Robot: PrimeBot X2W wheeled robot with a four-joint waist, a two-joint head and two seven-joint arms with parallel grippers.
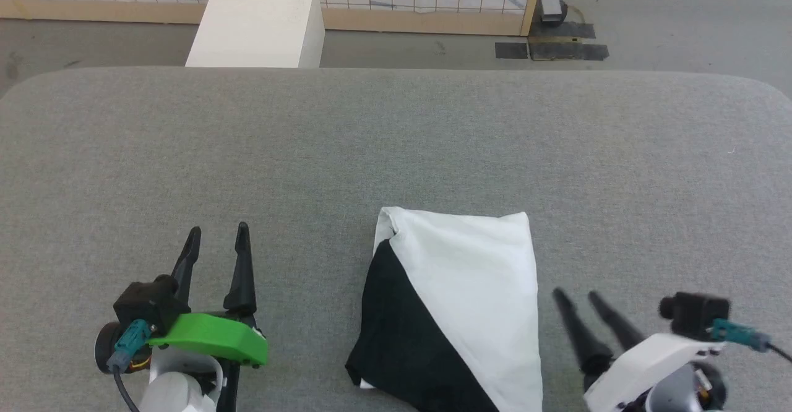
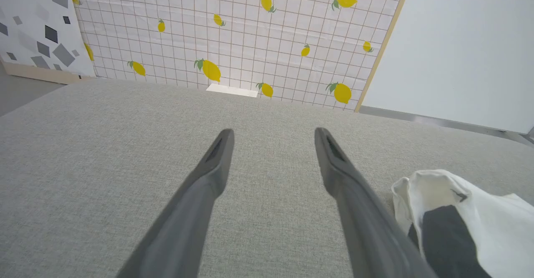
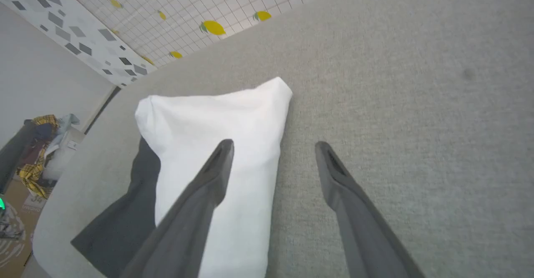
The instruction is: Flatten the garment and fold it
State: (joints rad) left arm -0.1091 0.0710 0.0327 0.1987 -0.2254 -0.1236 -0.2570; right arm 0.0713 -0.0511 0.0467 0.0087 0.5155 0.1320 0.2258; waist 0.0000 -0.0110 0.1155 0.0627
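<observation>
The garment (image 1: 458,313) lies folded into a compact packet near the table's front edge, white on top with a black sleeve panel across its lower left. My left gripper (image 1: 216,234) hovers open to the left of it, apart from it, nothing between its fingers. In the left wrist view the garment (image 2: 467,223) shows at the lower right beside the open left gripper (image 2: 273,134). My right gripper (image 1: 575,294) stands open just off the garment's right edge. In the right wrist view the right gripper (image 3: 273,146) hovers open over the garment's (image 3: 208,144) right border, holding nothing.
The grey fabric table (image 1: 396,146) stretches wide behind and beside the garment. A white box (image 1: 260,22) stands on the floor beyond the far edge, before a lemon-print wall (image 2: 250,31). A heap of clothes (image 3: 37,152) sits off the table.
</observation>
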